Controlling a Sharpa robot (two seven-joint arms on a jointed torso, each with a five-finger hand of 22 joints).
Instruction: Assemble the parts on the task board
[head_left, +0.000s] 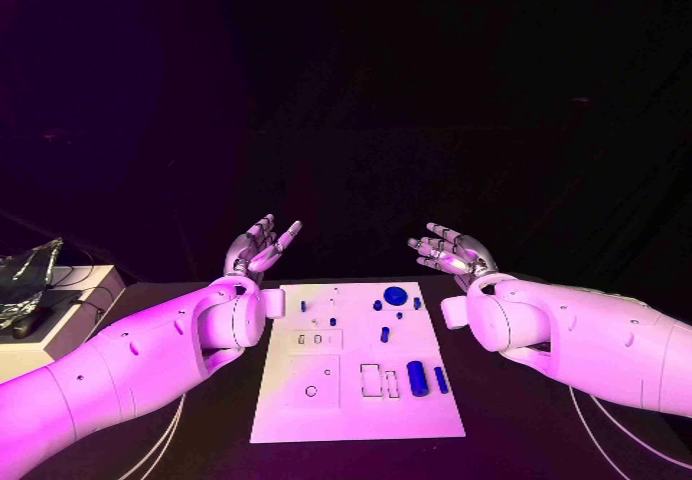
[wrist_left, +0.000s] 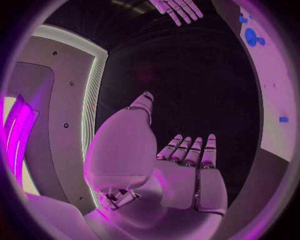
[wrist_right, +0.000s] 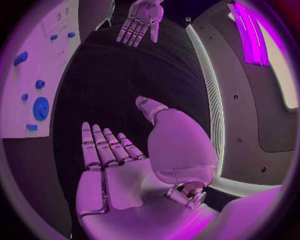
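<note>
- Board (head_left: 296, 400): a flat white rectangular plate, lying in the middle of the black surface (head_left: 512, 430), between the two arms. Its face looks smooth, with small outlined rectangular and round recesses.
- Parts: small blue pieces lie on the board's far and right portions. A round disc (head_left: 395, 296) sits near the far edge; a rounded cylinder (head_left: 417, 378) and a thinner bar (head_left: 441, 380) lie side by side near the right edge; a short peg (head_left: 385, 334) lies between these groups. Several smaller pieces are too small to tell apart.
- Left robot hand (head_left: 261, 248): silver, segmented fingers, raised beyond the board's far-left corner, palm turned inward. Fingers apart and extended; it holds nothing and touches nothing.
- Right robot hand (head_left: 451, 252): same make, raised beyond the far-right corner, fingers apart and slightly curled, holding nothing.
- Both arms have smooth white shells.
- A pale box (head_left: 58, 305) stands at the surface's left edge, well apart from the board.
</note>
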